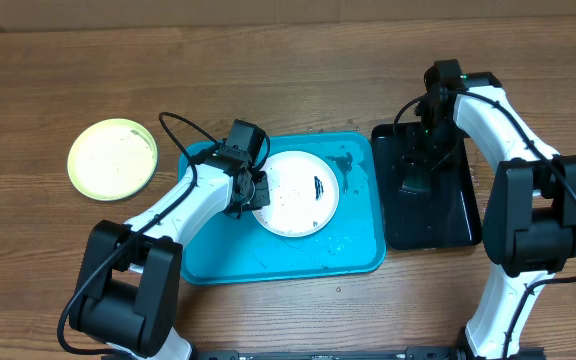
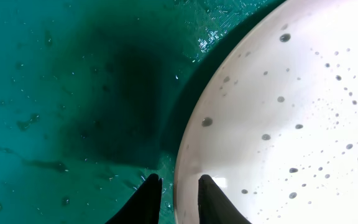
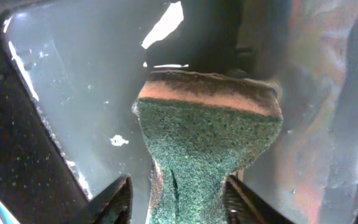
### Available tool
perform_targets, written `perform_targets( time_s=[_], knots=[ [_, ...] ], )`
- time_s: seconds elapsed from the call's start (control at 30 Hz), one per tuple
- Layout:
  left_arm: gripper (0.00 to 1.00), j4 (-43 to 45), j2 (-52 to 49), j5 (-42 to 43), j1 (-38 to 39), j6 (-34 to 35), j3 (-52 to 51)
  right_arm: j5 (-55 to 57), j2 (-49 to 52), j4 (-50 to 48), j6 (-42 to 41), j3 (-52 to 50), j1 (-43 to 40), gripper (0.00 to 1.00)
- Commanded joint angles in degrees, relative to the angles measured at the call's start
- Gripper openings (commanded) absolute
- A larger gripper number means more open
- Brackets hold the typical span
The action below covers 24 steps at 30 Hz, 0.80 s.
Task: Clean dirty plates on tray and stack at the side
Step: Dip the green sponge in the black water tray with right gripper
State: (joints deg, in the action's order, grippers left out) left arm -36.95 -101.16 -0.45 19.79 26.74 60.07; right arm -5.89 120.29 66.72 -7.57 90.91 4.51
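Observation:
A white plate (image 1: 296, 205) with dark specks and a dark smear lies on the turquoise tray (image 1: 228, 255). My left gripper (image 1: 256, 190) is part open around its left rim. In the left wrist view the fingers (image 2: 178, 198) straddle the rim of the white plate (image 2: 291, 106), which casts a shadow on the tray (image 2: 55, 93). A yellow-green plate (image 1: 112, 159) sits on the table to the left of the tray. My right gripper (image 1: 415, 178) is half open around a green scouring sponge (image 3: 207, 124) over a black tray; its fingers (image 3: 178, 193) straddle the sponge's waist.
A glossy black tray (image 1: 448, 215) stands just right of the turquoise tray, wet inside, and also shows in the right wrist view (image 3: 73, 93). Smears and water drops lie on the turquoise tray floor. The wooden table (image 1: 288, 70) runs all round.

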Motion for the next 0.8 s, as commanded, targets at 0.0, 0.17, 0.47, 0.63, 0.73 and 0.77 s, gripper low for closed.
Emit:
perform_targets(
  time_s=[0.0, 0.17, 0.47, 0.63, 0.73, 0.77],
  knots=[
    [0.23, 0.1, -0.5, 0.0, 0.1, -0.8, -0.5, -0.6, -1.4, 0.1, 0.0, 1.4, -0.2, 0.59],
    [0.23, 0.1, -0.5, 0.0, 0.1, -0.8, -0.7, 2.8, -1.3, -0.1, -3.7, 1.3, -0.2, 0.58],
    [0.25, 0.1, -0.5, 0.0, 0.1, -0.8, -0.7, 3.5, -1.3, 0.0, -4.5, 0.4, -0.1, 0.46],
    [0.26, 0.2, -0.5, 0.0, 0.1, -0.8, -0.7, 3.4, -1.3, -0.7, -4.5, -1.0, -0.1, 0.41],
    [0.27, 0.2, -0.5, 0.0, 0.1, -0.8, -0.7, 3.2, -1.3, -1.0, -4.5, -1.0, -0.1, 0.4],
    [0.28, 0.2, -0.5, 0.0, 0.1, -0.8, -0.7, 3.2, -1.3, -1.0, -4.5, -1.0, -0.1, 0.37]
  ],
)
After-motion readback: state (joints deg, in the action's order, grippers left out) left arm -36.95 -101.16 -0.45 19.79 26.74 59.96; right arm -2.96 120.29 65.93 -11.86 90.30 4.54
